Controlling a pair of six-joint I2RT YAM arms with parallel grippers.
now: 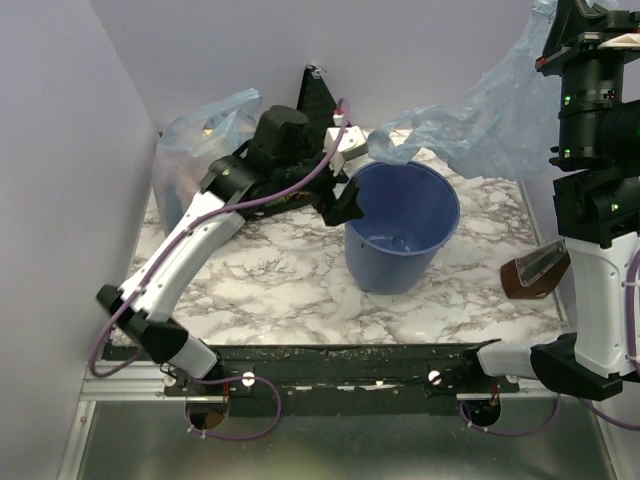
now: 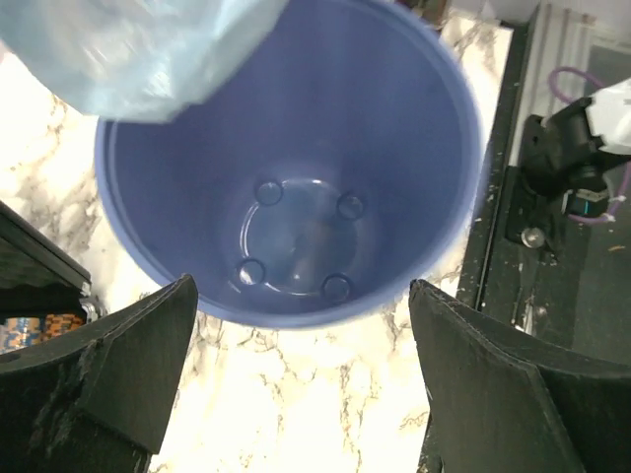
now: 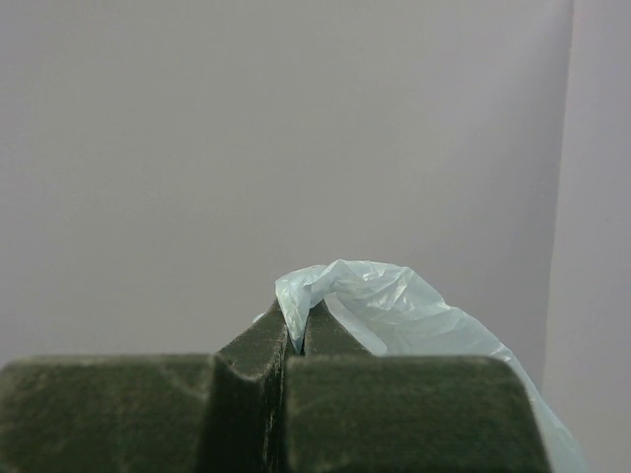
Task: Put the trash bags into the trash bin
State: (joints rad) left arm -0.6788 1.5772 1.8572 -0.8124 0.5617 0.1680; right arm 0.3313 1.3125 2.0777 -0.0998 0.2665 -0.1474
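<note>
Right hand is pinched fully closed on a bunched fold of the light-blue trash bag, raised high at the right. The film drapes down and left from it, with the low end hanging at the far rim of the blue trash bin. Wrist view shows that corner over the rim, not down inside. Visible bin floor is bare.

Left hand is spread wide with nothing in it, at the bin's far-left rim, just beside the bag's loose end.

Bin stands upright on the marble desk.

Handling, my read: the film is very light, limp and slick, so it will likely billow and spring back out rather than drop. A single layer would slip or tear, so grip gathered folds. Best next hold looks like the loose low end, bunched and pushed below the rim.
</note>
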